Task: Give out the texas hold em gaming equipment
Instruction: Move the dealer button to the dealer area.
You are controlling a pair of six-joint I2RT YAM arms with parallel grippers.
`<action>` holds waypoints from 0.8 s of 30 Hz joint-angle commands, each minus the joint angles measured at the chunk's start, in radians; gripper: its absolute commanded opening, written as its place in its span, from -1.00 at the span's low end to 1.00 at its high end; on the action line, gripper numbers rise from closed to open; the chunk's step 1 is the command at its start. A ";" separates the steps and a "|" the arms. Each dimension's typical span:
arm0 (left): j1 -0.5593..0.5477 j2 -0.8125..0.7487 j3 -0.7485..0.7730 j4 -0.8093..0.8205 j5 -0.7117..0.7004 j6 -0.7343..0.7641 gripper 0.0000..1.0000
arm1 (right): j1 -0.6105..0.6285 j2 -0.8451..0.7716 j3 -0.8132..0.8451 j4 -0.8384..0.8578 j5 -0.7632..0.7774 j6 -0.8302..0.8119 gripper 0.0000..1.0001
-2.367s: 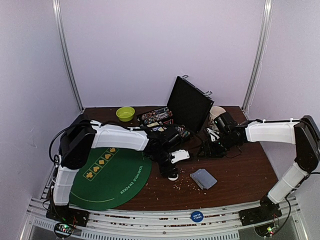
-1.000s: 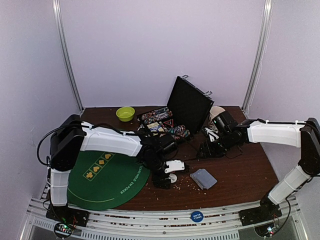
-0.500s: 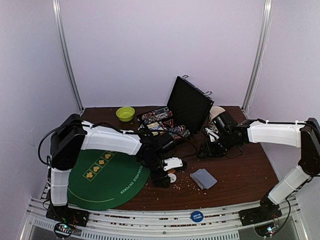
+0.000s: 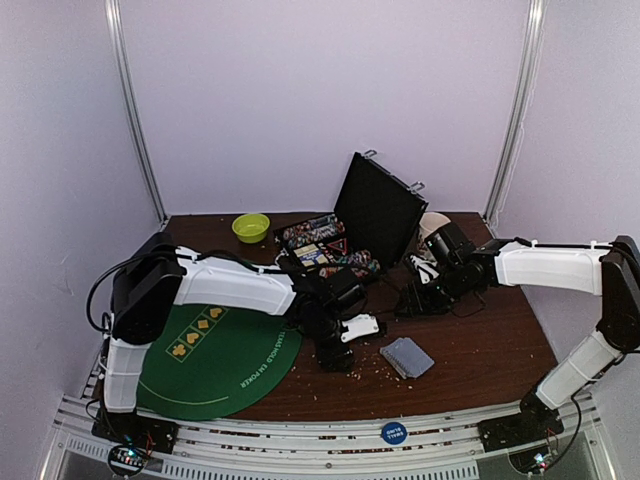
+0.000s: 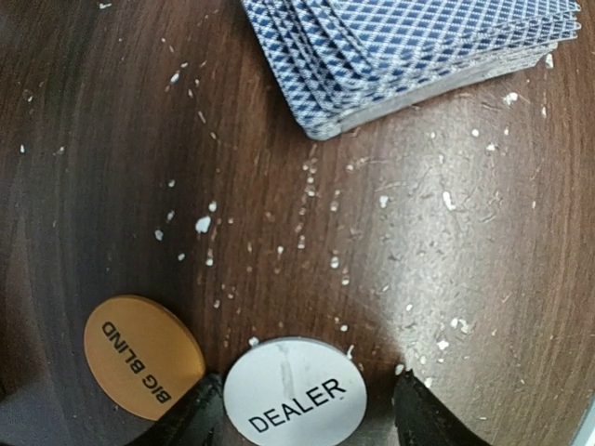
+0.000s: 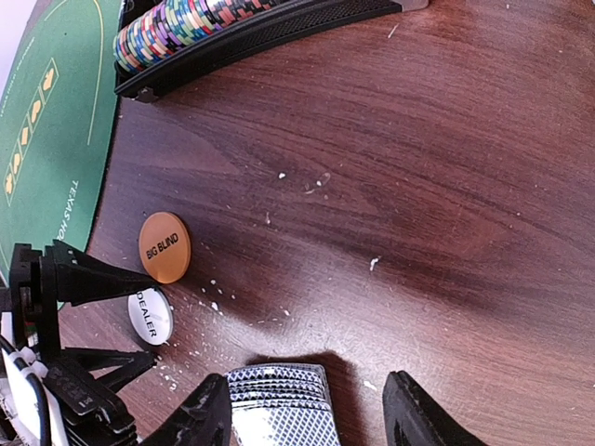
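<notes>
The left gripper [image 5: 305, 395] is standing open over the white dealer disc [image 5: 296, 390] on the table [image 5: 446, 269].

The disc is lying flat and face up, its word DEALER slanting up to the right in the left wrist view; being round, it is showing no long axis. The fingers [image 5: 191, 420] are reaching wider than the disc, one on each side, gripping nothing; whether they are touching it I cannot tell. One orange BIG BLIND disc [image 5: 144, 356] is lying just beside it. One deck of cards [image 5: 409, 46] is lying near, backs up, turned diagonally to the table's edge. The right gripper [image 6: 305, 386] is hanging with its jaws wide apart, the deck showing between its fingers, contact unclear. Chips [image 6: 186, 23] are standing on edge in rows in the one open case [image 4: 378, 205].
</notes>
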 commanded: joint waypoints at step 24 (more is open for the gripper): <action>0.010 -0.184 -0.061 -0.065 0.028 -0.083 -0.30 | 0.005 -0.051 0.021 -0.054 0.035 -0.014 0.17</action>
